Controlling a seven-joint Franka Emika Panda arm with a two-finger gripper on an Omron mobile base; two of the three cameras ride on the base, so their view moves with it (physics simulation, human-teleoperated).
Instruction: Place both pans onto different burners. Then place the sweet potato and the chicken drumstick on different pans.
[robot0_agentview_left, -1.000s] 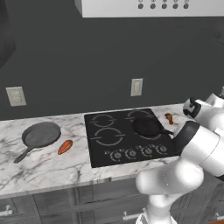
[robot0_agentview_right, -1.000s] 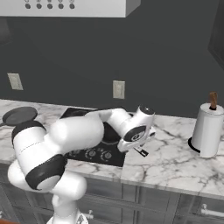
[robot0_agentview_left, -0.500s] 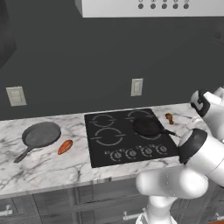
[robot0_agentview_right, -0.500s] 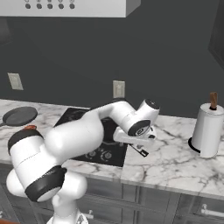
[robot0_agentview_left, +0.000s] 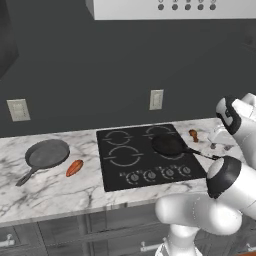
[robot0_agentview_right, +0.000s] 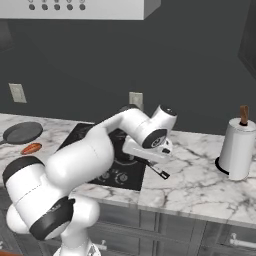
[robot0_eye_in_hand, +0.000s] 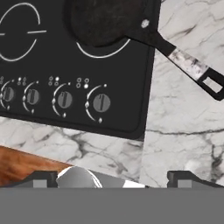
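Below my hand, my pincer (robot0_eye_in_hand: 111, 177) hangs with its two tips spread wide and nothing between them, over the marble counter (robot0_eye_in_hand: 183, 131) just past the front right corner of the black cooktop (robot0_eye_in_hand: 78, 65). Nearest the tips runs the row of knobs (robot0_eye_in_hand: 101, 103) along the cooktop's front edge. Beyond them the near-black pan (robot0_eye_in_hand: 103, 19) sits on the front right burner (robot0_eye_in_hand: 100, 54), whose white ring shows under the pan's near rim. Its thin handle (robot0_eye_in_hand: 183, 61) slants off the glass and ends out over the marble, apart from my tips.

From the left base view the same black pan (robot0_agentview_left: 167, 145) rests on the right side of the cooktop, its handle pointing toward my arm. A little behind it and to the right, on the marble beside the glass, lies the golden-brown chicken drumstick (robot0_agentview_left: 193, 134). The other burners (robot0_agentview_left: 125, 156) are bare.

Farther off to my left, well apart from the cooktop, the dull grey pan (robot0_agentview_left: 47, 153) sits on the counter with its long handle angled toward the front edge. Between that pan and the cooktop lies the orange-red sweet potato (robot0_agentview_left: 74, 167), near the pan but not touching it.

From the right base view a paper towel roll (robot0_agentview_right: 236, 149) stands upright on the counter to my right.
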